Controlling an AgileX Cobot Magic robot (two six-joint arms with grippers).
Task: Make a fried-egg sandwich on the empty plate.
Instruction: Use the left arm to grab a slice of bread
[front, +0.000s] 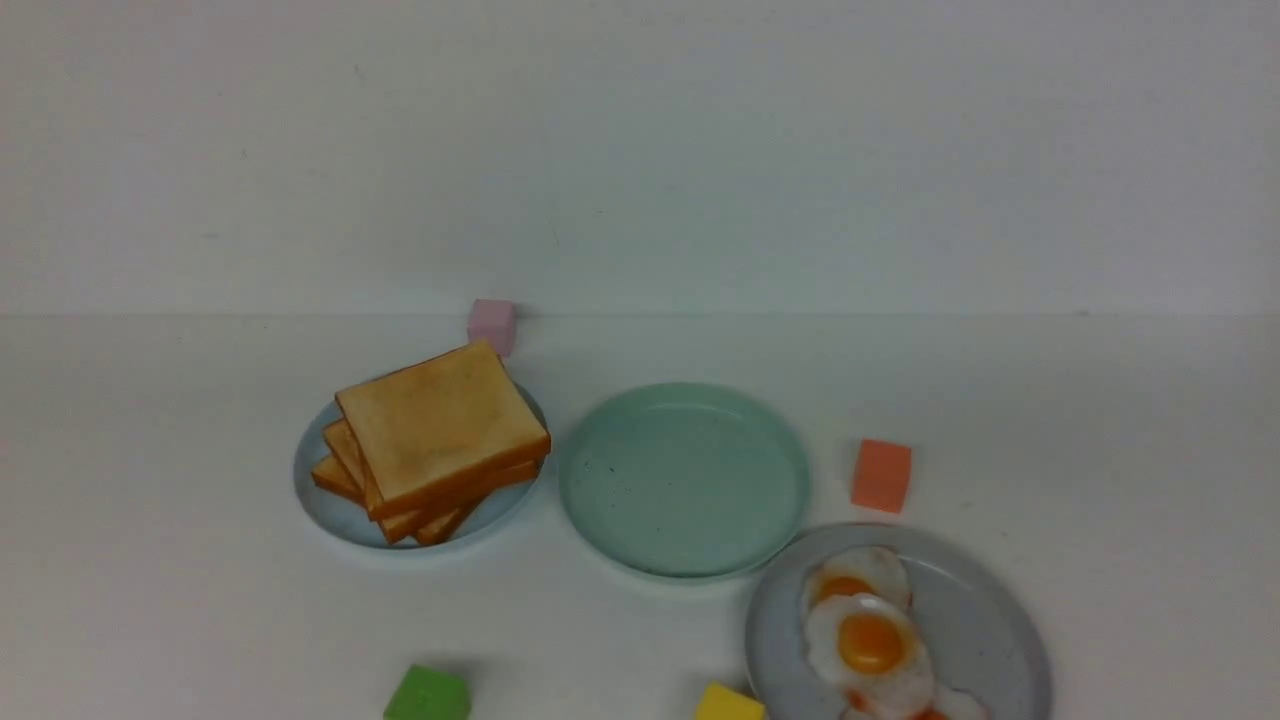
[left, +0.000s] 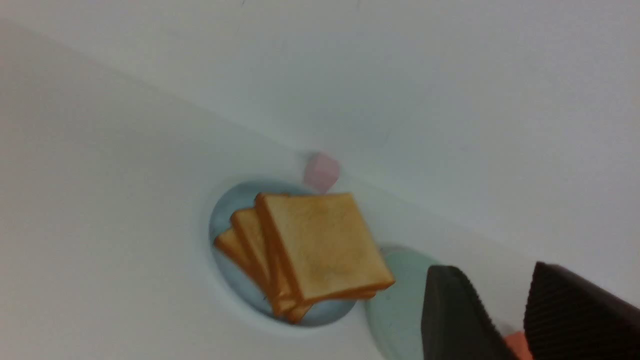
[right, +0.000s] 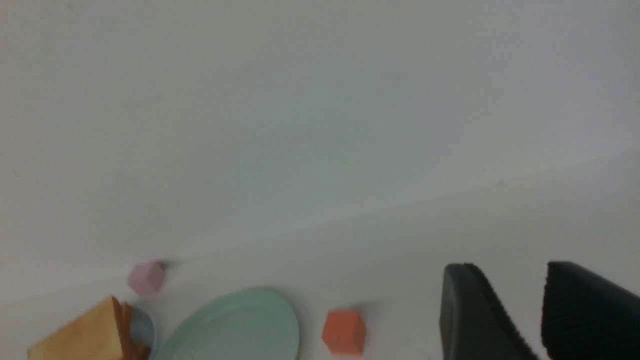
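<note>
The mint-green empty plate (front: 684, 480) sits mid-table and holds nothing; it also shows in the left wrist view (left: 400, 305) and the right wrist view (right: 235, 325). No assembled fried-egg sandwich is in view. A fanned pile of toast slices (front: 435, 440) lies on a pale-blue plate (front: 320, 500) to its left. Fried eggs (front: 870, 640) lie on a grey plate (front: 985, 630) at the front right. My left gripper (left: 495, 270) is open and empty, up off the table. My right gripper (right: 506, 267) is open and empty, also raised. Neither gripper shows in the front view.
Small foam cubes lie about: a pink one (front: 491, 325) behind the toast by the back wall, an orange one (front: 881, 476) right of the mint plate, a green one (front: 427, 695) and a yellow one (front: 729, 703) at the front edge.
</note>
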